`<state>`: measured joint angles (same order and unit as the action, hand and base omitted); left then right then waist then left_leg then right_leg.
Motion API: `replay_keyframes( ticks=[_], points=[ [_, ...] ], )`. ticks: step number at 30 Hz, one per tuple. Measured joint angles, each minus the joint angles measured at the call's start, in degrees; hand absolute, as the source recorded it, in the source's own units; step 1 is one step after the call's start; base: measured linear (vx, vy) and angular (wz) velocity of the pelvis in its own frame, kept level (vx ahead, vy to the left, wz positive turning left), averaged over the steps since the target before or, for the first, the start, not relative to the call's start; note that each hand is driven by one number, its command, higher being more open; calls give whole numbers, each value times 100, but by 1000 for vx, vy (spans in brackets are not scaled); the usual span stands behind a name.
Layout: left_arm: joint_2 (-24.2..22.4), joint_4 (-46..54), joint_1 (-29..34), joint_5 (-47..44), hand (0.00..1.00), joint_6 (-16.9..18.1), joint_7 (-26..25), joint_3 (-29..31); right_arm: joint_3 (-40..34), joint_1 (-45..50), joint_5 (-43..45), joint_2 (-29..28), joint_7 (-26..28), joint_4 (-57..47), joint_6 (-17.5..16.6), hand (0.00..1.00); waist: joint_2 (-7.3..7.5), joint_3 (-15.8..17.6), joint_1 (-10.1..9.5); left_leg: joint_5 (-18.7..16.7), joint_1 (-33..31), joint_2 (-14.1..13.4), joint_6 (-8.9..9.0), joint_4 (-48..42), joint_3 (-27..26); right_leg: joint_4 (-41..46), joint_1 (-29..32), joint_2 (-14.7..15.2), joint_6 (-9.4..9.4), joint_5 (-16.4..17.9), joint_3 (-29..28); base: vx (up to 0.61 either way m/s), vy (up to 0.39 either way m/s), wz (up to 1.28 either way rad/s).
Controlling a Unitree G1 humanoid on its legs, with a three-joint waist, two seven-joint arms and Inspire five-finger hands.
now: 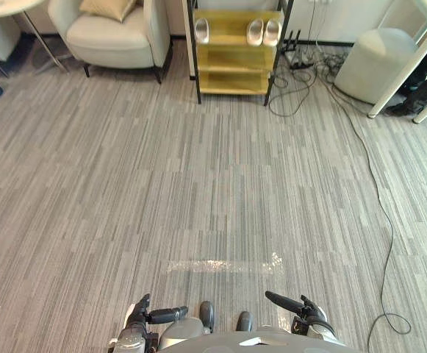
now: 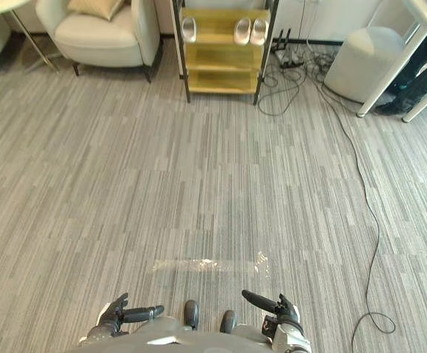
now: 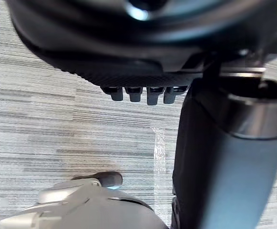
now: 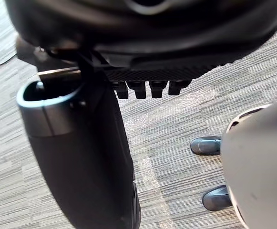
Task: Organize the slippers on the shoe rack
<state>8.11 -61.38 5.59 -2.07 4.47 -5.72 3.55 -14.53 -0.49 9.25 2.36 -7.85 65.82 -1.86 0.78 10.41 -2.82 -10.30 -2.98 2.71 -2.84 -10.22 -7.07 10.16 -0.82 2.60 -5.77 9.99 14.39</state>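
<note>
The yellow shoe rack with dark posts stands far ahead against the back wall. On its top shelf lie a single pale slipper at the left and a pair of pale slippers at the right. The lower shelves look bare. My left hand and right hand hang low at the near edge, far from the rack, both open and empty, thumbs pointing inward. Above the carpet, the left hand's fingers and the right hand's fingers are straight.
A cream armchair stands left of the rack. To its right are a tangle of cables, a grey round pouf and white table legs. A long cable runs down the carpet's right side. A shiny tape strip lies ahead.
</note>
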Motion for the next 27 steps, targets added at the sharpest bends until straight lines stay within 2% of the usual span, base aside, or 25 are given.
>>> replay_keyframes(
  ticks=[1, 2, 3, 6, 9, 11, 12, 13, 14, 15, 16, 17, 18, 19, 20, 21, 23, 24, 26, 27],
  points=[
    [-4, 16, -5, 1, 100, -1, -3, -11, 2, 5, 3, 16, 0, -15, 0, 100, -15, 3, -6, -85, -1, -9, -30, -112, -8, 457, 176, 72, -106, 148, 19, 121, 146, -6],
    [20, 25, -24, 1, 100, -1, -8, -70, 6, 8, 64, 41, 4, -74, -3, 100, -29, 6, 2, -253, 2, -5, -74, -278, 5, 1652, 660, 286, -181, 337, 142, 165, 160, -1],
    [64, 23, -48, 3, 100, -6, -6, -116, 2, 21, 217, 29, 2, -212, -11, 100, 2, 19, 22, -439, 63, 40, -171, -457, 20, 3035, 1248, 606, -49, 358, 326, 195, 160, 2],
    [100, 13, -95, 4, 100, -94, -34, -115, -6, 1, 242, 29, 4, -266, -34, 100, 54, 83, 59, -677, 430, 94, -250, -502, 154, 4167, 1672, 838, 172, 568, 411, 268, 101, 18],
    [48, -6, -168, 8, 100, -110, -54, -111, 3, -86, 234, 48, 7, -272, -84, 100, -28, 161, 161, -687, 1080, -36, -235, 1, 496, 3796, 1781, 785, 327, 793, 848, 432, 17, 56],
    [-64, -6, -271, 10, 100, -113, -66, -109, 6, -209, 231, 117, 12, -408, -121, 100, -201, 260, 170, -746, 1450, -293, -110, 361, 682, 2951, 2301, 577, 338, 723, 1070, 432, -50, 48],
    [-77, -7, -286, 17, 100, -113, -64, -111, 0, -266, 231, 145, 10, -455, -122, 100, -230, 299, 191, -825, 1560, -394, 37, 421, 786, 2400, 2613, 460, 356, 451, 1055, 607, -150, 59],
    [-53, -15, -303, 21, 100, -113, -61, -100, 4, -261, 224, 141, 9, -487, -135, 100, -158, 309, 196, -961, 1734, -437, 278, 409, 806, 1879, 2761, 370, 548, 18, 987, 647, -182, 43],
    [-43, -19, -280, 21, 100, -114, -63, -94, 6, -254, 222, 131, 9, -486, -135, 100, -122, 290, 191, -1002, 1794, -439, 349, 395, 809, 1775, 2775, 347, 617, -97, 978, 600, -199, 40],
    [-15, -49, -210, 30, 100, -114, -68, -39, -11, -218, 233, 86, 8, -474, -116, 100, -45, 251, 202, -1104, 1874, -462, 515, 243, 888, 1717, 2719, 334, 940, -743, 886, 559, -205, 41],
    [-69, -96, -286, 50, 100, -109, -80, 24, -57, -278, 218, 80, 5, -472, -111, 100, -156, 272, 220, -1100, 1753, -639, 636, -362, 930, 1820, 2574, 234, 1106, -625, 997, 572, -217, 44],
    [-130, -65, -314, 46, 100, -102, -67, 42, -45, -298, 206, 80, 6, -491, -154, 100, -226, 290, 186, -902, 1363, -732, 783, -1266, 886, 1608, 2349, 96, 1104, -498, 1052, 699, -260, 23],
    [-138, -53, -316, 46, 100, -87, -55, 112, -22, -304, 208, 73, 8, -495, -169, 100, -253, 308, 168, -717, 1132, -772, 761, -1746, 881, 1497, 2214, 31, 1104, -461, 1055, 678, -250, 10],
    [-166, -44, -318, 47, 100, -71, -31, 284, 54, -303, 205, 52, 13, -506, -171, 100, -301, 337, 157, -171, 716, -852, 702, -2763, 878, 1224, 1867, -90, 1081, -383, 1080, 777, -299, 18],
    [-244, 55, -321, 43, 100, -71, -12, 484, 83, -286, 209, 15, 10, -518, -108, 100, -322, 428, 138, -99, 201, -1110, 652, -4153, 718, 894, 1279, -221, 1066, -283, 1127, 717, -296, 27],
    [-250, 186, -322, 17, 100, -64, -10, 665, 96, -233, 211, -49, -3, -546, -112, 100, -244, 524, 43, -146, -242, -1414, 601, -5080, 356, 644, 726, -290, 1080, -219, 1141, 546, -242, 23],
    [-193, 432, -325, -75, 100, -16, -13, 708, 108, -207, 222, -158, -38, -651, -119, 100, -103, 596, -68, -251, -993, -1612, 568, -5481, 3, 294, 136, -293, 1087, -201, 1130, 433, -171, 10],
    [-186, 493, -325, -94, 100, 8, -14, 707, 108, -212, 227, -179, -46, -675, -127, 100, -80, 594, -92, -276, -1208, -1631, 561, -5433, -67, 171, 14, -299, 1080, -198, 1125, 537, -159, 0],
    [-204, 648, -391, -185, 100, 77, -15, 682, 134, -237, 272, -201, -78, -756, -133, 100, -63, 602, -240, -372, -1883, -1574, 560, -4708, -286, -310, -377, -333, 964, -164, 1059, 534, -65, -16],
    [-235, 670, -475, -190, 100, 101, -13, 683, 166, -274, 334, -215, -98, -753, -122, 100, -61, 642, -313, -421, -2124, -1385, 581, -3708, -327, -513, -629, -328, 871, -123, 1000, 365, 23, -19]
  ],
)
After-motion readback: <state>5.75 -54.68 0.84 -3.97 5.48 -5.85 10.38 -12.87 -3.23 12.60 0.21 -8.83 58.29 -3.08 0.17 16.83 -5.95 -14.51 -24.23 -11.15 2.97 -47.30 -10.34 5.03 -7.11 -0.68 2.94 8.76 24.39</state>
